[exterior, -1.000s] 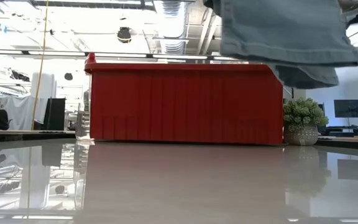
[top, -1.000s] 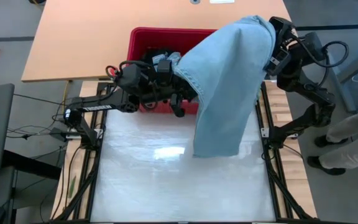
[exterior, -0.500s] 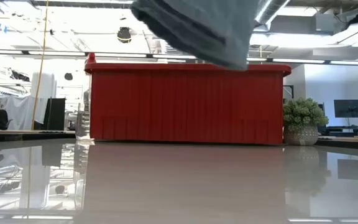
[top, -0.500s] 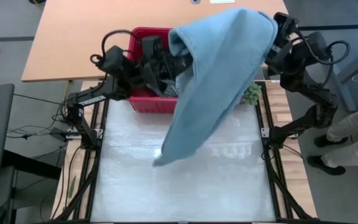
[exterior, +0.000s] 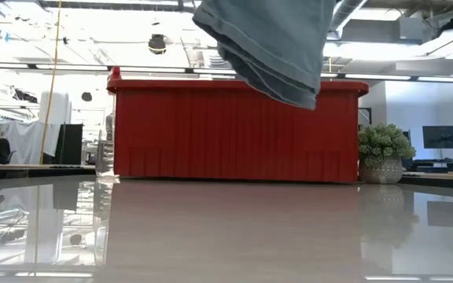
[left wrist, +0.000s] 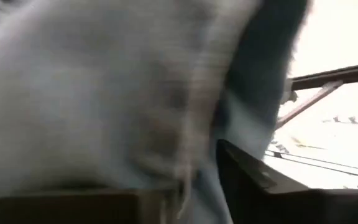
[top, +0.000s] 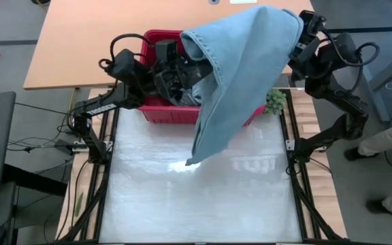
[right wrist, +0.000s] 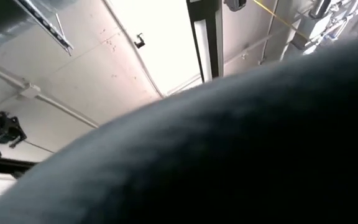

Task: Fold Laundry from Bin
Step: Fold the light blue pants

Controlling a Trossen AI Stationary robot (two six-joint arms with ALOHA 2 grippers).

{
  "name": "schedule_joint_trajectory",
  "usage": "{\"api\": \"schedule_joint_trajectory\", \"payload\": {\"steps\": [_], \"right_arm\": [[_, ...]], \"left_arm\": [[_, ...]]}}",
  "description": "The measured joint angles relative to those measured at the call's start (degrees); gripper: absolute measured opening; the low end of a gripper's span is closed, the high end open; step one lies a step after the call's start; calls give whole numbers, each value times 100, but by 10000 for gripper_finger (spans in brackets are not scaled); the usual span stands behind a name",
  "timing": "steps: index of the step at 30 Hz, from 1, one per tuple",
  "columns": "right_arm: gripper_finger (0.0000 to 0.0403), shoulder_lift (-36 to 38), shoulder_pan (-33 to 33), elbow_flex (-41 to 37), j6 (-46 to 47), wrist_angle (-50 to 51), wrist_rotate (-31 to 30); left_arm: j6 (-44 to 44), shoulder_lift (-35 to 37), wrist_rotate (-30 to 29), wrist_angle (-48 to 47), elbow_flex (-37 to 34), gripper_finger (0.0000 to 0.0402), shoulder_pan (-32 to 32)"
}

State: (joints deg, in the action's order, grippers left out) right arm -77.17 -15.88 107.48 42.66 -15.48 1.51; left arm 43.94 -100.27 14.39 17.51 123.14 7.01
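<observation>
A denim-blue garment [top: 243, 75] of the laundry hangs spread between my two raised grippers, above the red bin [top: 152, 39] and the table's far part. Its lower tip [top: 196, 160] dangles clear of the table; the low view shows that hem [exterior: 270, 55] in front of the bin [exterior: 234, 130]. My left gripper [top: 186, 62] is over the bin, at the garment's left edge. At the garment's far right corner is my right gripper [top: 297, 35]. More laundry [top: 190, 92] lies in the bin. My left gripper has the garment's left edge [left wrist: 194, 168] running down between its two fingers [left wrist: 260, 186], held high over the bin. How many layers it has I cannot tell. My right gripper holds the garment's top right corner [top: 288, 27]; the cloth drapes over the fingers and hides the contact. The garment hangs slack below both.
A small green fuzzy lump [top: 274, 102] sits right of the bin, also seen in the low view [exterior: 384, 149]. The white table top [top: 203, 197] lies in front of the bin. A person's legs [top: 390, 139] stand beyond the table's right edge.
My left gripper has risen from the bin's near wall and gone toward the far edge, rolling as it went, with the garment's left edge. The garment has spread out between the grippers. Its hanging end swung toward the table's left, lifted, then swung partly back.
</observation>
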Motion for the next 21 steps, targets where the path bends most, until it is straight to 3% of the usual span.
{"api": "schedule_joint_trajectory", "payload": {"steps": [8,13,21], "right_arm": [[20,0,-245,-4,374,-16,-279],[20,-55,-383,-7,351,13,-282],[20,-57,-713,-3,199,772,591]], "left_arm": [[628,17,64,333,1,180,127],[867,-4,88,805,-1,187,179],[778,-4,-333,513,1,187,221]]}}
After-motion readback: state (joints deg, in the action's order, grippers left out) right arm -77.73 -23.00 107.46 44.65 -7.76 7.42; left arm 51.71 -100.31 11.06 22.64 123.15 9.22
